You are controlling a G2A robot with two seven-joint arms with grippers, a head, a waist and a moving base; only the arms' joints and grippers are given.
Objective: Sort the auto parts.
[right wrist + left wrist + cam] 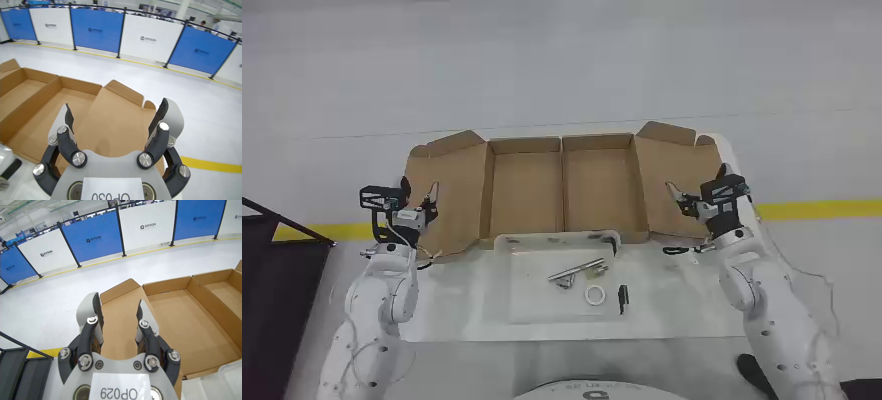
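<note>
At lower centre, top view, rod [577,270], ring [594,294] and clip [622,296] lie in the tray [532,300]. Left claw [420,190] and right claw [679,197] gape empty over the box [527,195] flaps; wrist views add fence panels [90,243] behind.

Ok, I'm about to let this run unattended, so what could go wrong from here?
The left tool and right tool are open at the side flaps of the cardboard box. A low swing inward could snag a flap and shift the box. In the clear tray, the white ring lies close to the black part, so a wide grasp might knock the neighbour. The metal rod may roll if nudged.
</note>
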